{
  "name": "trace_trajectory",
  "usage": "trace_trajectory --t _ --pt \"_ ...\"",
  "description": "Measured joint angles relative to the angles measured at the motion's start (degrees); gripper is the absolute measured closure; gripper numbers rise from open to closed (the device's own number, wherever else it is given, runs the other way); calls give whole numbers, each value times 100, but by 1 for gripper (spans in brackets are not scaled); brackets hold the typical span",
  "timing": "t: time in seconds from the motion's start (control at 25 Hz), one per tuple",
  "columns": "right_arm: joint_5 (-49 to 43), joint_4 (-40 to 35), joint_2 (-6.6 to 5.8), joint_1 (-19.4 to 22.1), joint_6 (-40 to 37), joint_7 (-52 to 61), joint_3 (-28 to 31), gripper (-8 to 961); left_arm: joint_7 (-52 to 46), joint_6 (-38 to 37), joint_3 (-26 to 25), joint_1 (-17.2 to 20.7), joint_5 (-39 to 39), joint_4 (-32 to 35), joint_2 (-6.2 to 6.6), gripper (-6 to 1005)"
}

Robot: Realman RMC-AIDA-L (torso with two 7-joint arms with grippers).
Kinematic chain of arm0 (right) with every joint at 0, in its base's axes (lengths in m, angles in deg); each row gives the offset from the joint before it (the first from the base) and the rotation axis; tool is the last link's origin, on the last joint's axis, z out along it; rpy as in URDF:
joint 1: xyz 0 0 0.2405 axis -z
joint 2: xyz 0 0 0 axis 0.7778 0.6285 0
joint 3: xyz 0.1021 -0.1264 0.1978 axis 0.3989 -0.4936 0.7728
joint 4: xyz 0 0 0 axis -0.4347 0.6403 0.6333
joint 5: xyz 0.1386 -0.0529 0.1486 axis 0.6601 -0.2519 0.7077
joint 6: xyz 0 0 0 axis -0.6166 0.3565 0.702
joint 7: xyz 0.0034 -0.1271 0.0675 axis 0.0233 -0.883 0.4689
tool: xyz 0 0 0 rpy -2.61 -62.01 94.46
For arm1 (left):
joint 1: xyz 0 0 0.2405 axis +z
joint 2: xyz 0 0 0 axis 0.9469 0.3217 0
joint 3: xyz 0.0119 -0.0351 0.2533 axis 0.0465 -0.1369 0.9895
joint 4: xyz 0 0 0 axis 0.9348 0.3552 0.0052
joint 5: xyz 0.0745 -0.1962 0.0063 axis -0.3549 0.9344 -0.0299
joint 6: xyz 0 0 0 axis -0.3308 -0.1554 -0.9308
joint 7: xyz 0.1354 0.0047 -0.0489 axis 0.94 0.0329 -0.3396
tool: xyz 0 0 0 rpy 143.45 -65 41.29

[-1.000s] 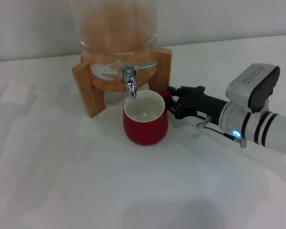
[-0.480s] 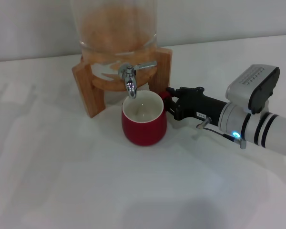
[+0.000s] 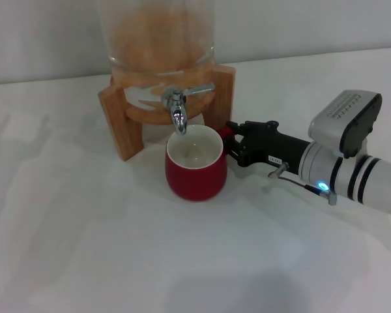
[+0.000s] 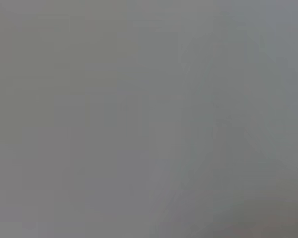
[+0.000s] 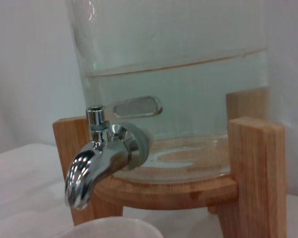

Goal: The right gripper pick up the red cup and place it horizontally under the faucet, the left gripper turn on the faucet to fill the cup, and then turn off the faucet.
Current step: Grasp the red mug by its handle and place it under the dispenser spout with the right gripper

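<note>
The red cup [image 3: 195, 166] stands upright on the white table, its white inside directly under the spout of the chrome faucet [image 3: 178, 107]. No water runs from the spout. My right gripper [image 3: 229, 145] reaches in from the right and is shut on the cup's small red handle. The right wrist view shows the faucet [image 5: 97, 158] close up, with the cup's white rim [image 5: 109, 229] just below it. The faucet's flat lever points to the right in the head view. The left gripper is out of view; the left wrist view shows only blank grey.
The glass dispenser [image 3: 159, 39] sits on a wooden stand [image 3: 117, 114] right behind the cup. The stand's right leg [image 3: 225, 85] is close to my right gripper. White table [image 3: 85, 228] spreads to the left and front.
My right gripper has slid the red cup slightly to the left, bringing it more squarely under the spout.
</note>
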Motion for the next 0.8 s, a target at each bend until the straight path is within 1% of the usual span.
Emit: trace_trajectory --t 0.8 --pt "-1 0 -19 -6 -32 -14 2 674 23 -56 0 -49 0 -12 9 169"
